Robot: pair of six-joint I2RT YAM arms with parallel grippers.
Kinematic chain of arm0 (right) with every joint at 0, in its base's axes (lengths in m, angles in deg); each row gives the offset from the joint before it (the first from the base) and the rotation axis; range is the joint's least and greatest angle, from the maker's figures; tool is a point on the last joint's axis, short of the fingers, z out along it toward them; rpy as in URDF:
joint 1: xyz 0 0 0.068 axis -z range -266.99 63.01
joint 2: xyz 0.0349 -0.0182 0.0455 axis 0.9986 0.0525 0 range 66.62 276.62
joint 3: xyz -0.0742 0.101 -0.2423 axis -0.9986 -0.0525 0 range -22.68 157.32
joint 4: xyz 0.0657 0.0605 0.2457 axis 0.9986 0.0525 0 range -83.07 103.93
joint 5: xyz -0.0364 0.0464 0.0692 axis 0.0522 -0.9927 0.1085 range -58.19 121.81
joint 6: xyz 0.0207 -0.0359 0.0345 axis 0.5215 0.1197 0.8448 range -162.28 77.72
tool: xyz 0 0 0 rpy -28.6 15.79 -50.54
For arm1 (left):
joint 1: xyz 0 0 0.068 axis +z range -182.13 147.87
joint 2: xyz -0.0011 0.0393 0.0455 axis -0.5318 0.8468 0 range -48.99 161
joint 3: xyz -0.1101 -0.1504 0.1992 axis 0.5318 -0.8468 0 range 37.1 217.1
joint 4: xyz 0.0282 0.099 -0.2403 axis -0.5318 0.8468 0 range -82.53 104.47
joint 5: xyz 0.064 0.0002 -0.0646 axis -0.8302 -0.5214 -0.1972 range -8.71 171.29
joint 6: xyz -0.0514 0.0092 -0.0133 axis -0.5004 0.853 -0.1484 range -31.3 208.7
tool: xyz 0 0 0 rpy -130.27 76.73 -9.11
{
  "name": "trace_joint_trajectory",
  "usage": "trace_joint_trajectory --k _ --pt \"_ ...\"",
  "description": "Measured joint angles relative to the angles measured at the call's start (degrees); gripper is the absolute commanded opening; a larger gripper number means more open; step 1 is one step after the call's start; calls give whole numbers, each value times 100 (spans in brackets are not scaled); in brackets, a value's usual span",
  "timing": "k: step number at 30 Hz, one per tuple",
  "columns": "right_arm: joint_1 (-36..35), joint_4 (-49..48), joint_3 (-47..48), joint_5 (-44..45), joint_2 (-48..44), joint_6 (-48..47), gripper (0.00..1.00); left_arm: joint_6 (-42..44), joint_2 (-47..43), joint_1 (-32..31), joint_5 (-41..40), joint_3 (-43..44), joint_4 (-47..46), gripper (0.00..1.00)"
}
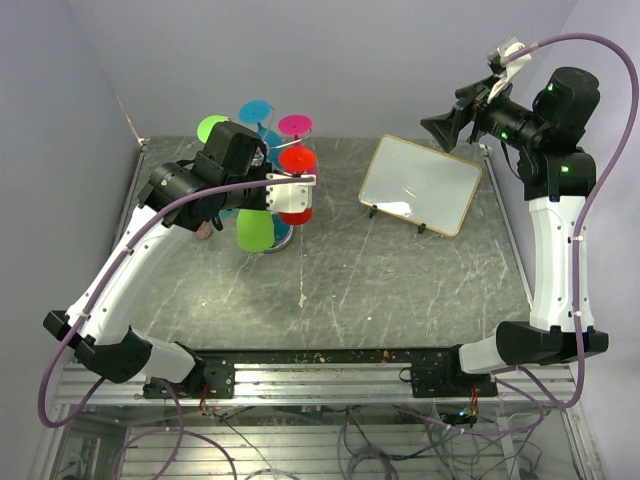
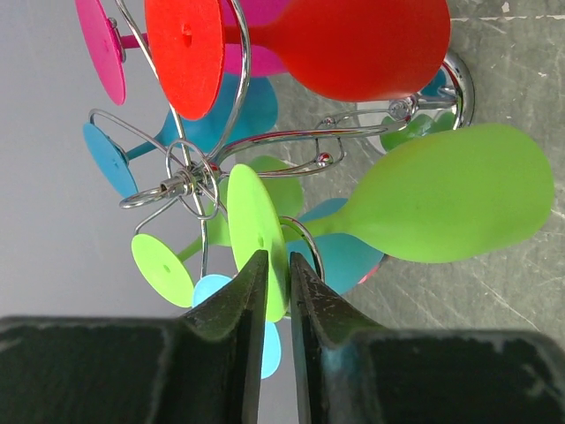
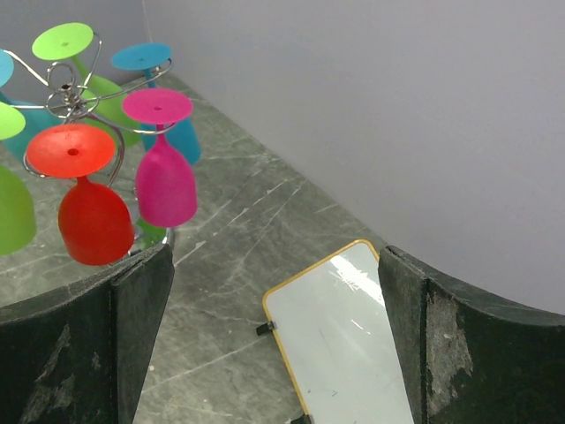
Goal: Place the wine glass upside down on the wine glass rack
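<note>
The wine glass rack (image 2: pixel 190 181) is a silver wire stand with scroll arms on a shiny round base (image 2: pixel 459 88); it also shows in the right wrist view (image 3: pixel 75 99). A lime green wine glass (image 2: pixel 441 199) hangs bowl-down with its stem in a scroll loop. My left gripper (image 2: pixel 278 283) is slightly open around the rim of its round foot (image 2: pixel 252 234). In the top view the gripper (image 1: pixel 265 190) is at the rack, above the green bowl (image 1: pixel 253 230). My right gripper (image 1: pixel 437 128) is open and empty, raised at the back right, far from the rack.
Red (image 2: pixel 353 44), pink (image 3: pixel 163 181), blue (image 3: pixel 146 57) and another green glass (image 3: pixel 64 40) hang upside down on the rack. A yellow-framed white board (image 1: pixel 420 183) stands propped at the back right. Grey walls close in the table on the left, back and right.
</note>
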State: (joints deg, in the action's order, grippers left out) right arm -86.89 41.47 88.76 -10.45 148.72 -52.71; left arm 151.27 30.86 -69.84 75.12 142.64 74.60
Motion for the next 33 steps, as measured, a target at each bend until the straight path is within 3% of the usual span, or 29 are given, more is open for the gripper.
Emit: trace_joint_trajectory --k 13,17,20,33 --pt "22 0 -15 -22 0 0 100 0 0 0 -4 0 0 35" --pt "22 0 -15 -44 0 0 100 0 0 0 -13 0 0 49" --pt "22 0 -15 -48 0 2 100 13 -2 0 -48 0 -44 52" --pt "33 -2 -35 -68 0 13 100 15 -2 0 -129 11 -111 56"
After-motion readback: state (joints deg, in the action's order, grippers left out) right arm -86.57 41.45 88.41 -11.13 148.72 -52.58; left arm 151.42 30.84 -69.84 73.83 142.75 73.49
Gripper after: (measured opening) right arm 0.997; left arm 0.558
